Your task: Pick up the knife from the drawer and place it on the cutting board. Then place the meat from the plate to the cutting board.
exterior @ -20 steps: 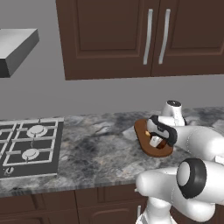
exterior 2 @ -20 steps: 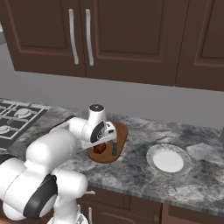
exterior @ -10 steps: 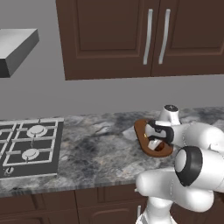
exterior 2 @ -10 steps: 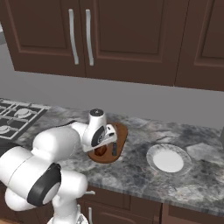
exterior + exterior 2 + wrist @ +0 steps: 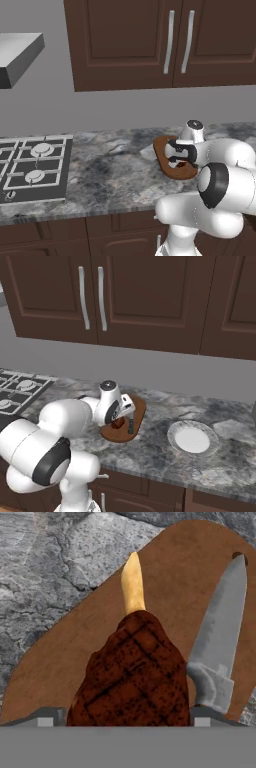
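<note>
Where the board (image 5: 136, 411) lies on the grey marble counter (image 5: 160, 461), the gripper (image 5: 122, 420) hangs just above it, pointing down at its surface. The fingers stand wide, one at each side of the meat (image 5: 132, 672), and whether their tips touch the meat cannot be told. In the hand view the meat lies on the board (image 5: 65, 657) between the two finger tips, its pale bone tip pointing away from the camera. The knife (image 5: 220, 647) lies on the board just beside the meat, its grey blade running roughly parallel to the bone. The blade tip reaches a small hole near the rounded end of the board. The knife handle is mostly hidden at the bottom edge of that view.

In the right base view the plate (image 5: 193, 438) sits on the counter near the board, on the side away from the stove (image 5: 15, 391), and is apart from the board. The plate's white dish is bare. A dark part of the knife (image 5: 131, 426) shows on the board beside the gripper.

In the left base view the board (image 5: 167, 157) lies on the counter (image 5: 110, 170) with the gripper (image 5: 179, 159) over it. The stove (image 5: 32, 167) is well apart from the board. Dark cabinets (image 5: 150, 40) with silver bar handles hang on the wall above the board.
</note>
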You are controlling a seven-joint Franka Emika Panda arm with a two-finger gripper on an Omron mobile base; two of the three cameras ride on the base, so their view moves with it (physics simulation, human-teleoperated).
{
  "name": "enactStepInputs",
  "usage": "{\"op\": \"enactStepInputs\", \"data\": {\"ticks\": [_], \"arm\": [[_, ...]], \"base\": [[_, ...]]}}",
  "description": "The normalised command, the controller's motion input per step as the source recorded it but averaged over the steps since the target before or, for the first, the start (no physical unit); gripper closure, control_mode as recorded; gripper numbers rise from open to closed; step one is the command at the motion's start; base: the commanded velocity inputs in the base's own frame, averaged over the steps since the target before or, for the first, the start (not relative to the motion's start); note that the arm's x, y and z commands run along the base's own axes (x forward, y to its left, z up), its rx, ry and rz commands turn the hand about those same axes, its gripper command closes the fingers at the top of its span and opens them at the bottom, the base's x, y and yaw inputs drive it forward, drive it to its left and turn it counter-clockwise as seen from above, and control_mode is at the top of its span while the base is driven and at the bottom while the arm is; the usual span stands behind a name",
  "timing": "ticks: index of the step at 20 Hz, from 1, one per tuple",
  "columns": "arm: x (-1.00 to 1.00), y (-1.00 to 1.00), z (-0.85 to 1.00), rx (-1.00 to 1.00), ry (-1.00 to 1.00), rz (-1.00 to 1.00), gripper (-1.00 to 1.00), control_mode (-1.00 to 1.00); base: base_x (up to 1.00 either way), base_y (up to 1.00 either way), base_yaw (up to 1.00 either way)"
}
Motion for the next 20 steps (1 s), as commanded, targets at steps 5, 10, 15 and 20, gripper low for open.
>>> {"op": "enactStepInputs", "data": {"ticks": [5,10,15,20], "arm": [[0.00,0.00,-0.07,0.00,-0.10,0.00,-1.00,-1.00],[0.00,0.00,-0.20,0.00,-0.03,0.00,-1.00,-1.00],[-0.13,0.00,0.31,0.00,-0.16,0.00,-1.00,-1.00],[-0.31,0.00,0.32,0.00,-0.14,0.00,-1.00,-1.00]], "base": [[0.00,0.00,0.00],[0.00,0.00,0.00],[0.00,0.00,0.00],[0.00,0.00,0.00]]}}
